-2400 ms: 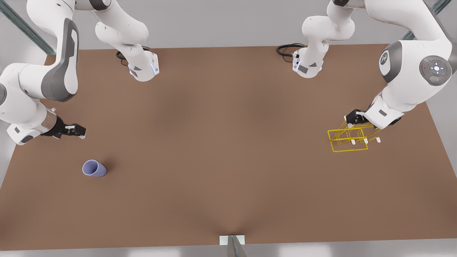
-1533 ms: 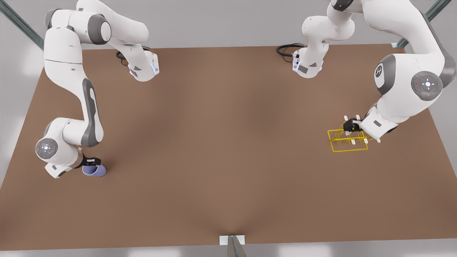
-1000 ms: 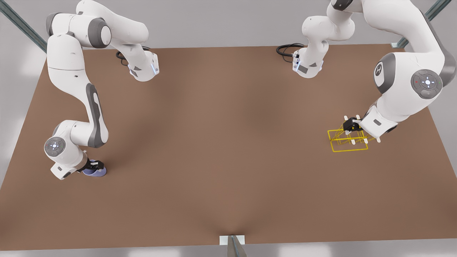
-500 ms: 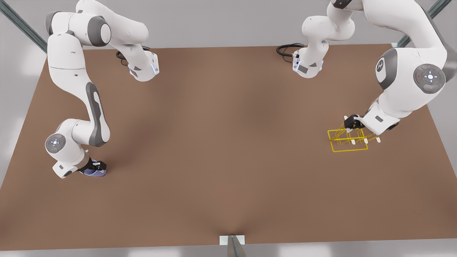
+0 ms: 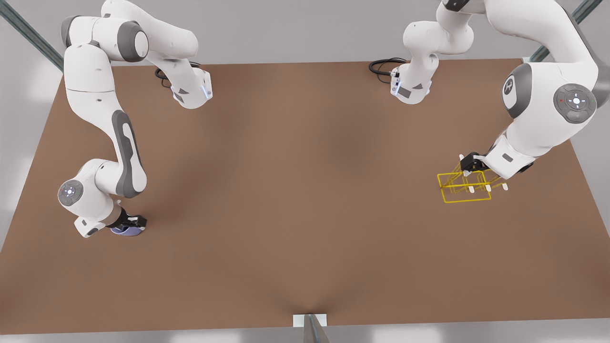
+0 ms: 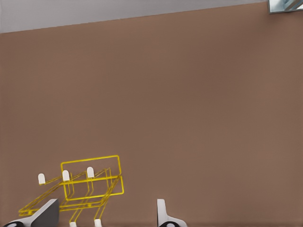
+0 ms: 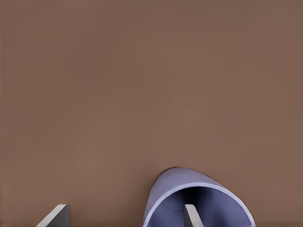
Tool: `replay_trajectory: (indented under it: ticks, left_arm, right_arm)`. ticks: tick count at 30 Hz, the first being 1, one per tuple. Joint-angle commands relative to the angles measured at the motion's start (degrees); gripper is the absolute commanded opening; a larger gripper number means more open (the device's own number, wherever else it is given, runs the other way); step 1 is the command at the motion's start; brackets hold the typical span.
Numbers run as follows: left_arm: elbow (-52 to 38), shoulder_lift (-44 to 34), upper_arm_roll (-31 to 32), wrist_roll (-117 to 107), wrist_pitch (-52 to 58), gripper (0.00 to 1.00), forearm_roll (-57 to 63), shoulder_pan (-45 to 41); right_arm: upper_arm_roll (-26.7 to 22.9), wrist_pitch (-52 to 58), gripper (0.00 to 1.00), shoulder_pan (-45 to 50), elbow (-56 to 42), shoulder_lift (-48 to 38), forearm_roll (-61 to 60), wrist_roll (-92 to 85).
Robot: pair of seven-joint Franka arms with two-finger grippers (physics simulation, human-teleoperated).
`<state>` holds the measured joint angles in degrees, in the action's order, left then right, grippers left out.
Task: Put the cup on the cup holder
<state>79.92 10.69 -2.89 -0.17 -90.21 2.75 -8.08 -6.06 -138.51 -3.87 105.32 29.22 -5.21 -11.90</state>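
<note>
Lavender-blue, the cup [image 5: 125,230] stands upright on the brown table [image 5: 295,200] at the front view's left, the right gripper [image 5: 132,224] down over it; one finger [image 7: 191,215] sits inside the open mouth and the other outside the wall, spread and not pinching. At the front view's right the left gripper [image 5: 466,164] hovers with fingers parted over the yellow cup holder [image 5: 464,186]

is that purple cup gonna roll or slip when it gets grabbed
Unlikely to roll: the cup stands upright on the table, round and tapered, though a nudge may tip it. The open right end effector has one finger inside its mouth; pinching that smooth wall might slip. The left end effector is open at the cup holder.
</note>
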Motion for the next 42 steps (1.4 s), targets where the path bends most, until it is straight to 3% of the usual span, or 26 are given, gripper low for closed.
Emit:
replay_trajectory:
  ticks: [1, 6, 9, 18, 20, 23, 25, 27, 31, 32, 33, 42]
  left_arm:
    - [0.0, -0.1, 0.0, -0.2, 0.0, 1.00, 0.1, 0.0]
    - [0.0, 0.3, 0.0, -0.2, -0.1, 1.00, 0.1, 0.0]
    - [0.0, 0.4, 0.0, -0.2, -0.1, 1.00, 0.1, 0.0]
    - [0.1, 0.6, 0.1, -0.1, -0.4, 1.00, 0.0, 0.0]
    - [0.0, 0.6, 0.1, -0.1, -0.4, 1.00, 0.0, 0.0]
    - [0.1, 0.6, 0.1, -0.1, -0.5, 1.00, 0.0, 0.0]
    - [0.0, 0.6, 0.1, 0.0, -0.5, 1.00, 0.0, 0.0]
    - [0.0, 0.6, 0.1, 0.0, -0.5, 1.00, 0.0, 0.0]
    - [0.1, 0.6, 0.1, 0.0, -0.5, 1.00, 0.0, 0.0]
    - [0.1, 0.7, 0.1, 0.0, -0.5, 1.00, 0.0, 0.0]
    - [0.1, 0.7, 0.1, 0.0, -0.5, 1.00, 0.0, 0.0]
    - [0.0, 0.0, 0.1, -0.1, -0.1, 1.00, 0.1, -0.1]
  right_arm:
    - [0.0, 0.3, 0.92, 0.0, 0.0, 0.0, -0.4, -2.2]
    - [0.3, 3.3, 0.92, 0.0, 0.2, 0.0, -0.5, -2.2]
    - [0.3, 3.4, 0.81, 0.0, 0.2, 0.1, -0.5, -2.2]
    - [0.3, 3.2, 0.68, -0.1, 0.2, 0.9, -0.4, -3.3]
    - [0.3, 3.3, 0.59, 0.0, 0.3, 0.9, -0.4, -3.8]
    - [0.3, 3.4, 0.59, -1.1, 0.7, 0.7, -0.4, -4.8]
    - [0.3, 3.4, 0.54, -1.1, 0.7, 0.7, -0.3, -4.9]
    - [0.3, 3.3, 0.41, -1.1, 0.7, 0.9, -0.4, -5.4]
    - [0.3, 3.4, 0.39, -1.2, 1.0, 1.3, -0.4, -5.8]
    - [0.3, 4.3, 0.35, -1.1, 0.7, 1.3, -0.3, -5.7]
    - [0.3, 4.4, 0.21, -1.1, 0.6, 1.3, -0.3, -5.8]
    - [1.7, 8.4, 0.21, -0.4, -2.0, 0.2, -0.2, -10.3]
